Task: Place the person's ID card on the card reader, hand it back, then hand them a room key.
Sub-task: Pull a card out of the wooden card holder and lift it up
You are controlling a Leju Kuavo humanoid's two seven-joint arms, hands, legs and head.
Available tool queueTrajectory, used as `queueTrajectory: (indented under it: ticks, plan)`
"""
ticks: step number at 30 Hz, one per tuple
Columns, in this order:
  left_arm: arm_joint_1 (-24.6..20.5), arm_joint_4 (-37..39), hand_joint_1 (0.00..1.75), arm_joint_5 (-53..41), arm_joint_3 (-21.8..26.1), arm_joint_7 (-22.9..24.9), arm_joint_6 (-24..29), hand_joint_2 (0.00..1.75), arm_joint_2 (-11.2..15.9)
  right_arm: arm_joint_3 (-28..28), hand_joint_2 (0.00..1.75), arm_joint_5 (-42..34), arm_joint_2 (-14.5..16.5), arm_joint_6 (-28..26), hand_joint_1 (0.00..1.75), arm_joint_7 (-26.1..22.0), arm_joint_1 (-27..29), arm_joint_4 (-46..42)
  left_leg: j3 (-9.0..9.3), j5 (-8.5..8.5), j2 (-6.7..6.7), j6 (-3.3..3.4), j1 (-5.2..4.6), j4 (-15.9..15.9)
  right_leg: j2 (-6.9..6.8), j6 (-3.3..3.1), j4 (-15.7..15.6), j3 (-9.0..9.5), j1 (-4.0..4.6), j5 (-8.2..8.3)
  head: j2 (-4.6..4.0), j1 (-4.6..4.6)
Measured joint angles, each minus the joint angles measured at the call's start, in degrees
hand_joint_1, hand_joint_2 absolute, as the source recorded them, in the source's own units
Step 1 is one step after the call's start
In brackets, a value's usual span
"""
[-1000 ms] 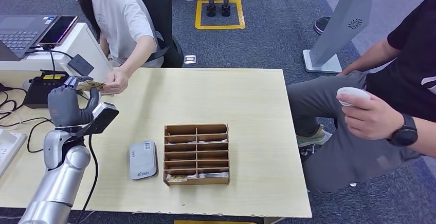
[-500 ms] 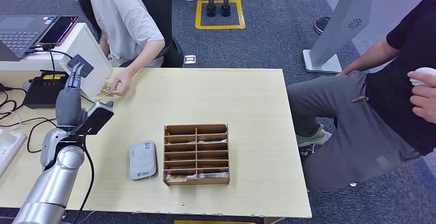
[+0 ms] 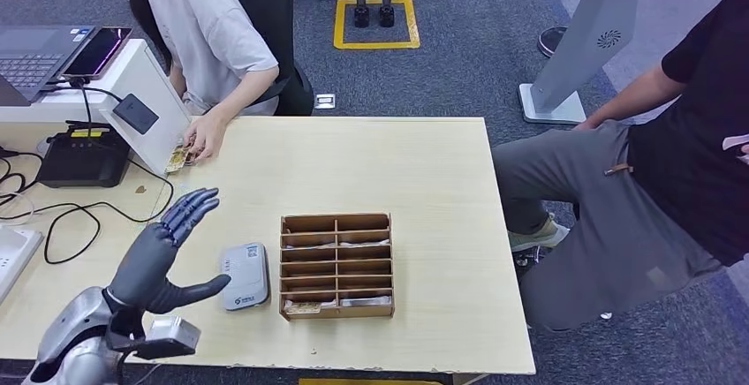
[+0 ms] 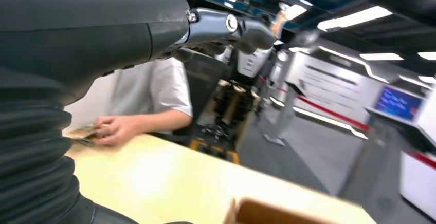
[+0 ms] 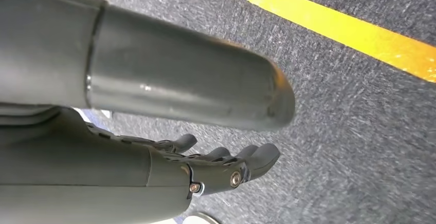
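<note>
Well apart, ID card (image 3: 179, 155), left hand (image 3: 159, 257) fingers (image 3: 188, 209)

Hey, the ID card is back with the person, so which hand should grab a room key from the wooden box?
Left, probably. The left hand is open above the table, just beside the card reader and the wooden box. The right hand hangs over the carpet, away from the table.

Pale wood table (image 3: 424, 164), brown cardboard organiser (image 3: 337, 265), white card reader (image 3: 245, 275), dark grey left robot hand (image 3: 163, 252), blue-grey carpet (image 3: 477, 58)
</note>
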Motion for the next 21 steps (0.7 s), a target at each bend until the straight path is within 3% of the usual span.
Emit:
queueTrajectory:
  ticks: [5, 10, 14, 21]
  plan:
    - [6.05, -5.27, 0.00, -5.08, -1.95, 0.45, 4.70, 1.75, 1.02, -1.21, 0.00, -0.51, -0.10, -0.30, 0.00, -0.11, 0.28, 0.03, -0.01, -0.01, -0.02, -0.01, 0.00, 0.00, -0.03, 0.00, 0.00, 0.00, 0.00, -0.02, 0.00, -0.01]
    - [10.19, -5.93, 0.00, -15.71, -7.24, 6.89, 14.50, 1.75, 2.84, -2.56, 0.00, -0.34, -0.13, -0.39, 0.00, -0.16, 0.50, 0.03, 0.00, 0.00, -0.03, -0.02, 0.01, -0.01, -0.05, -0.01, 0.01, 0.01, 0.00, -0.02, 0.01, -0.01]
    - [11.02, -5.41, 0.00, -21.80, -12.06, 13.86, 18.32, 1.75, 3.56, -3.19, 0.00, -0.01, -0.11, -0.41, 0.00, 0.29, 0.56, 0.03, -0.01, 0.00, -0.04, -0.02, 0.00, 0.00, -0.05, -0.01, 0.01, 0.01, 0.00, -0.02, 0.01, -0.01]
    - [9.33, -1.06, 0.00, -27.09, -17.86, 20.29, 18.71, 1.75, 3.05, -4.07, 0.00, 0.60, -0.10, -0.67, 0.00, 0.46, 0.55, 0.01, 0.00, 0.00, -0.06, -0.01, 0.00, 0.00, -0.06, -0.01, 0.01, 0.02, 0.00, -0.02, 0.00, -0.01]
